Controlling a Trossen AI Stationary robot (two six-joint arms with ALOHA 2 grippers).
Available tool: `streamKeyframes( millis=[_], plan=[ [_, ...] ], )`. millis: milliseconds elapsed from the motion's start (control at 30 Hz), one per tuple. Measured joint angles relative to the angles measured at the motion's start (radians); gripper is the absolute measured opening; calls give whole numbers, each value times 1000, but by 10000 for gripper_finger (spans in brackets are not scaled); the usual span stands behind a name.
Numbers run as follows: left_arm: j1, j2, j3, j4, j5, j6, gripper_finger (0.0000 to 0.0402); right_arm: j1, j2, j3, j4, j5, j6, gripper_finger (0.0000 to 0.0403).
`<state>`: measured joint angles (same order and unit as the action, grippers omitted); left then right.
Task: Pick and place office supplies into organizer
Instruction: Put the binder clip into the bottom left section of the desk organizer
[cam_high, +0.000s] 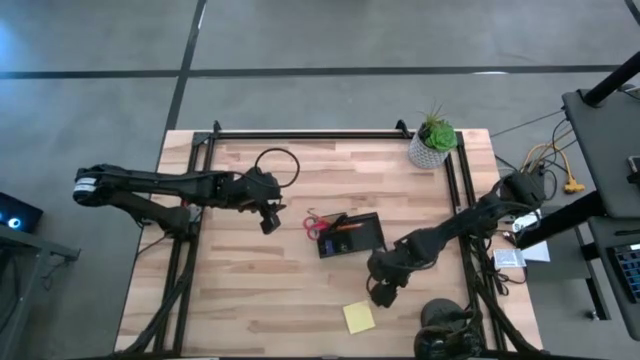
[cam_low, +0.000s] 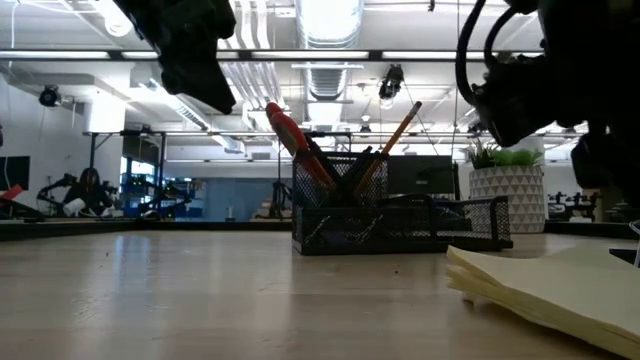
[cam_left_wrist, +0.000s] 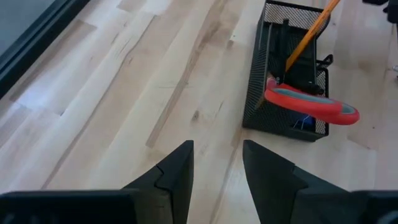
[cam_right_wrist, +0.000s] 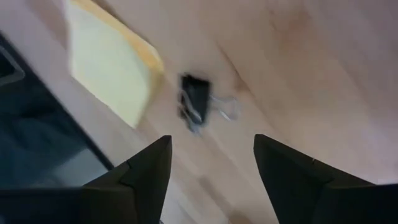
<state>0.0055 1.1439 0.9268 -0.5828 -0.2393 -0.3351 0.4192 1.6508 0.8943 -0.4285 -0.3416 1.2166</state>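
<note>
Overhead, the black mesh organizer (cam_high: 352, 236) sits near the middle of the wooden table (cam_high: 250, 300), red-handled scissors (cam_high: 315, 224) sticking out at its left end. The left gripper (cam_high: 270, 221) hangs just left of the scissors; the right gripper (cam_high: 383, 294) hovers below the organizer's right end, close to the yellow sticky-note pad (cam_high: 359, 317). A potted plant (cam_high: 432, 142) stands at the far right corner.

From table height, the organizer (cam_low: 400, 222) holds the scissors (cam_low: 296, 141) and an orange pencil (cam_low: 385, 150), both leaning; the pad (cam_low: 560, 285) lies in the foreground.

The left wrist camera shows that arm's fingers (cam_left_wrist: 176, 176) narrowly parted, empty, above bare wood short of the organizer (cam_left_wrist: 287, 68).

The right wrist camera shows its fingers (cam_right_wrist: 142, 173) spread wide, empty, above a black binder clip (cam_right_wrist: 198, 102) lying just beside the pad (cam_right_wrist: 112, 65).
</note>
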Motion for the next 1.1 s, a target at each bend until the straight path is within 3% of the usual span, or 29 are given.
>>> streamKeyframes(
  millis=[167,1100],
  plan=[
    [1,0,0,-1,1,0,123,-2,2,-37,152,5,68,214],
    [1,0,0,-1,2,0,123,50,13,-55,178,97,85,211]
  ],
)
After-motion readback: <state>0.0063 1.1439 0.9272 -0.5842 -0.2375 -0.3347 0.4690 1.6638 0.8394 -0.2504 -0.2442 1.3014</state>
